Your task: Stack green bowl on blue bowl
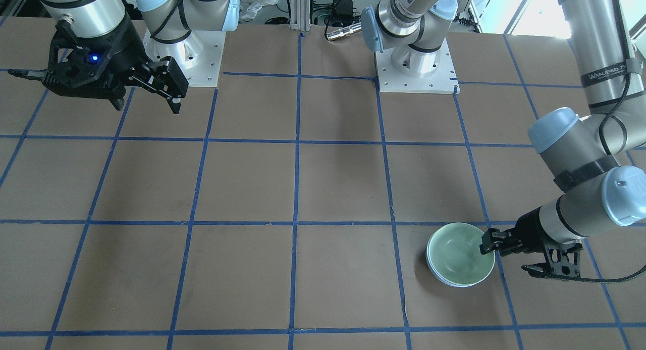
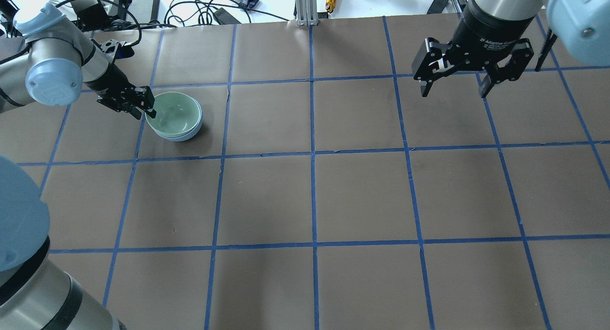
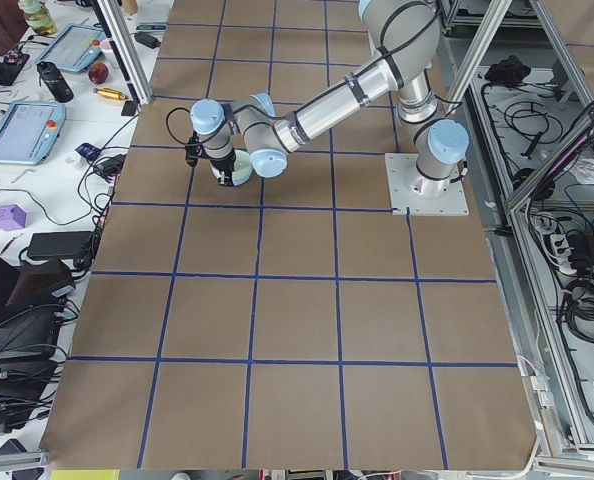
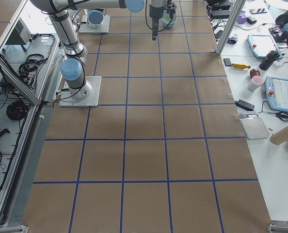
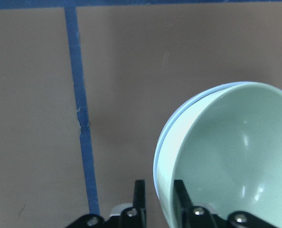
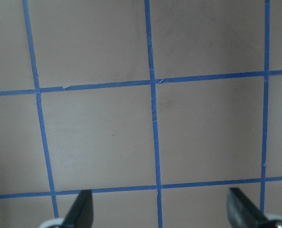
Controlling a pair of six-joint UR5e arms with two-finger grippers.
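Note:
The green bowl [image 1: 456,251] sits nested inside the blue bowl [image 1: 435,274], whose rim shows as a thin crescent under it. The stack also shows in the overhead view, green bowl [image 2: 174,112] in blue bowl [image 2: 188,135]. My left gripper [image 1: 485,246] is at the stack's edge, one finger inside the green bowl and one outside. In the left wrist view the gripper [image 5: 159,190] straddles both rims with a small gap, so it is narrowly open. My right gripper [image 2: 453,89] hangs wide open and empty, far off on the other side.
The brown table [image 2: 314,196] is marked with a blue tape grid. Both arm bases [image 1: 416,62] are bolted at the robot's edge. Cables and tools [image 2: 209,8] lie beyond the far edge, off the mat.

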